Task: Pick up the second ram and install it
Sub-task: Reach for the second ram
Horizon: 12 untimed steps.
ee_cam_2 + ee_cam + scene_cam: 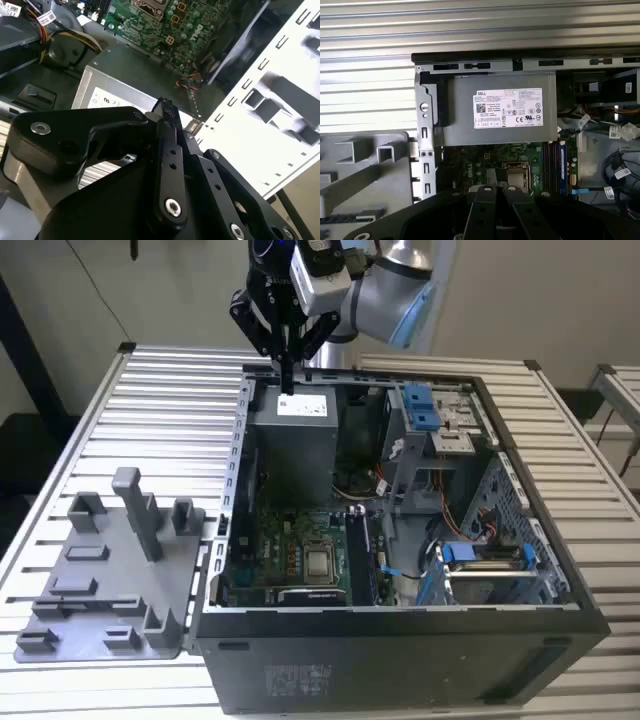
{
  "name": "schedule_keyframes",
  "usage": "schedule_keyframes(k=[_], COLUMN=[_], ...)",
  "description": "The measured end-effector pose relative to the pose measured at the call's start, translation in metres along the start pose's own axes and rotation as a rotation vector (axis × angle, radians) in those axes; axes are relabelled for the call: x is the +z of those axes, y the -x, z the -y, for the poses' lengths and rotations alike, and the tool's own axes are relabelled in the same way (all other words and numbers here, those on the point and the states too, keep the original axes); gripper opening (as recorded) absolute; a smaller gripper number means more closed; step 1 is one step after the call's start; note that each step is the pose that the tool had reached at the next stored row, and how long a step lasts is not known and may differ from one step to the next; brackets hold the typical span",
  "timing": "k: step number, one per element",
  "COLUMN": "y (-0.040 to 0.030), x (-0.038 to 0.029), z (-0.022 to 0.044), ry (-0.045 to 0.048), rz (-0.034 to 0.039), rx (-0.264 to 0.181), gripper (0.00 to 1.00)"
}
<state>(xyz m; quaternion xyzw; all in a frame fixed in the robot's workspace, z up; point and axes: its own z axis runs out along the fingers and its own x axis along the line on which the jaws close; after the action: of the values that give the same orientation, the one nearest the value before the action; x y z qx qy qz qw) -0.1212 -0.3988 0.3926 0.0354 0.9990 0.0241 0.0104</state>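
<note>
Your claw point(287, 380) hangs pinched shut on nothing above the power supply point(295, 445), upper middle of the exterior view, clear of the case walls. The second ram point(552, 162) seems to be seated edge-up in the slots, right of the processor point(514, 175) in the first wrist view, so it probably needs no grip.

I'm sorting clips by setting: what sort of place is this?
Probably a robotics lab or workshop bench for computer assembly. An open desktop computer case lies on a slatted metal table, a grey tray with upright posts sits beside it, and a robot arm's gripper hangs over the case.
</note>
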Motion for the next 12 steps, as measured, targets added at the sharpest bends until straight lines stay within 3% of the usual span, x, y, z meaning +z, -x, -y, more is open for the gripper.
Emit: schedule_keyframes(k=[12], y=[-0.002], x=[0.0], z=[0.0002], ry=[-0.0001], rz=[0.0], rx=[0.0], gripper=[0.11])
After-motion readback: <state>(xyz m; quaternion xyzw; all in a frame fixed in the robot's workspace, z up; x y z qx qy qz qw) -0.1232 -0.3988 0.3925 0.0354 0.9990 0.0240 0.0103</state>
